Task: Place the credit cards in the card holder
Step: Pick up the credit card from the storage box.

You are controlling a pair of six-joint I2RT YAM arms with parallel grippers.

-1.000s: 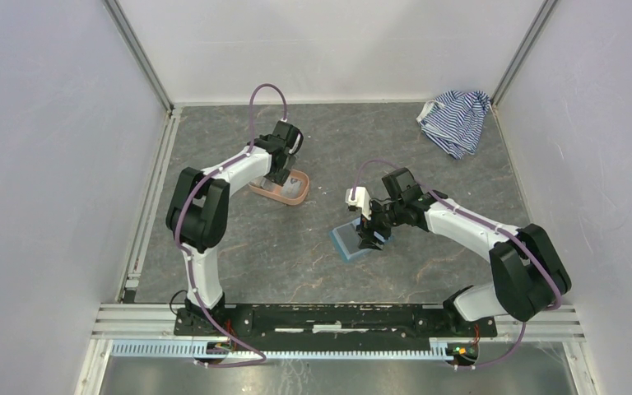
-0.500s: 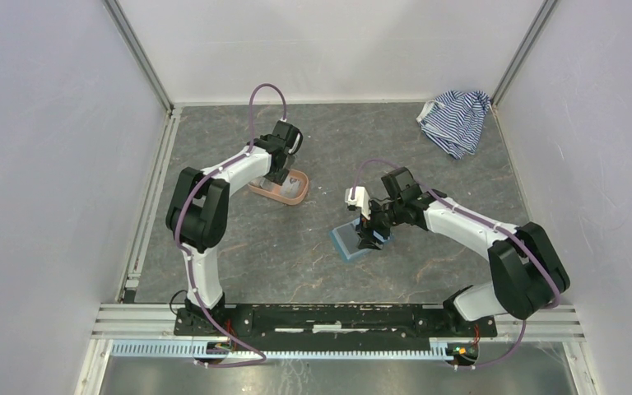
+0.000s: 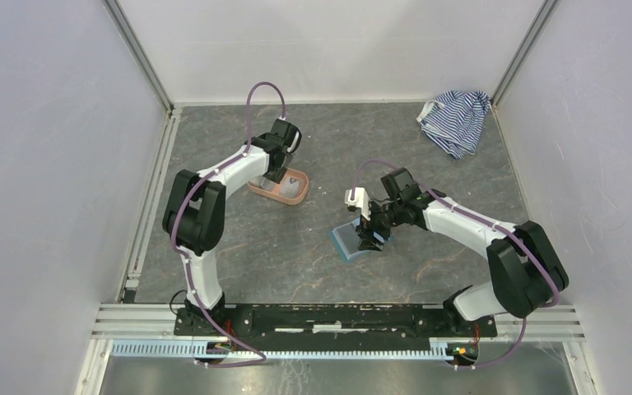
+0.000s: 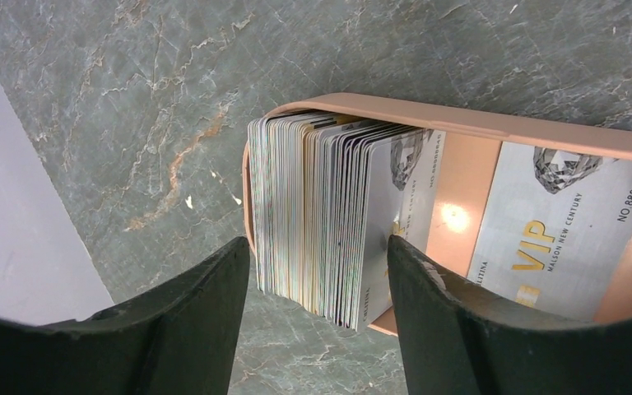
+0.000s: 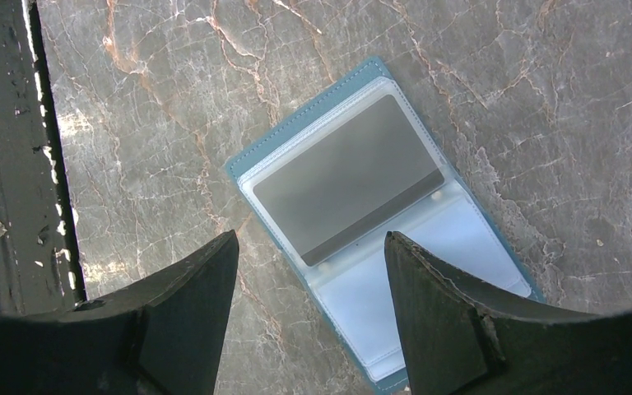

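Several whitish-grey credit cards stand on edge as a stack at the left end of a salmon-pink tray. Another card marked VIP lies flat in the tray. My left gripper is open, one finger on each side of the stack; in the top view it hangs over the tray. The teal card holder lies open on the table with a grey card in its upper clear pocket. My right gripper is open and empty just above it, as the top view also shows.
A blue-and-white striped cloth lies bunched in the far right corner. The card holder sits mid-table, right of the tray. White walls and metal rails bound the grey marbled table on three sides.
My left gripper has shifted slightly over the tray, and the tray with its cards has shifted a little. The right arm and the card holder have barely moved.
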